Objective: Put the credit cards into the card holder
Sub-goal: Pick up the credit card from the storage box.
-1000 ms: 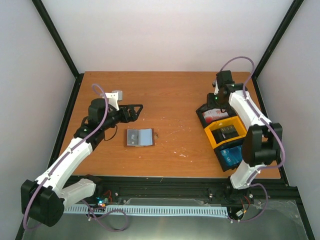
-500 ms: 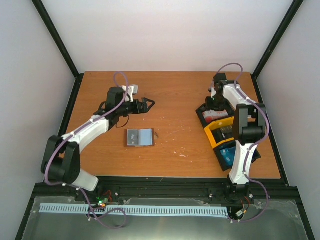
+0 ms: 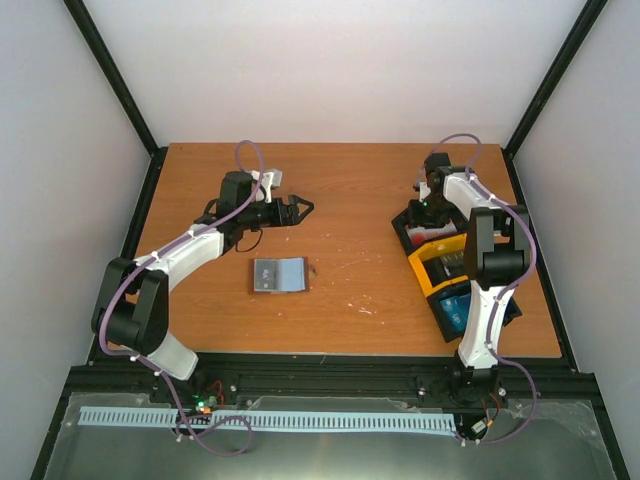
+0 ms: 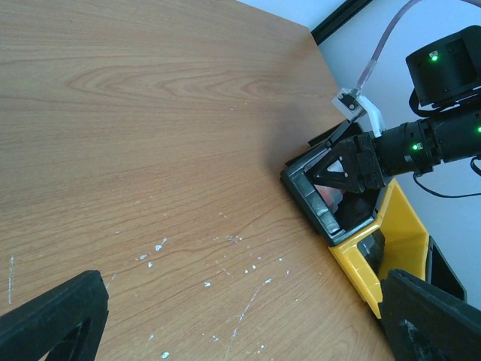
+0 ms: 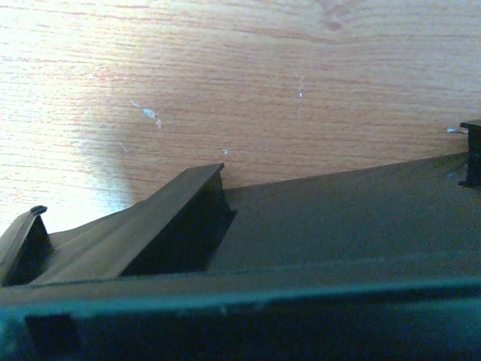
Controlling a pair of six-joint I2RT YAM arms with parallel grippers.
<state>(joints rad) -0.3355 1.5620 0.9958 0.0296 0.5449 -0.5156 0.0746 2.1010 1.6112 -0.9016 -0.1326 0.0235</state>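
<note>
Tool on left (image 3: 300,209) spread wide; right tool (image 3: 424,208) in black tray (image 3: 401,229), closure cannot tell; card holder (image 3: 279,274) lies open.

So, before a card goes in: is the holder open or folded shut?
Open: the holder lies spread flat, its grey-blue inside facing up.

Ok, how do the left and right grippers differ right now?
The left gripper hangs over bare table, beyond the card holder; the right gripper is down in the far black tray. The left gripper's jaws are wide open; the right gripper's can't be judged. Neither visibly holds a card.
</note>
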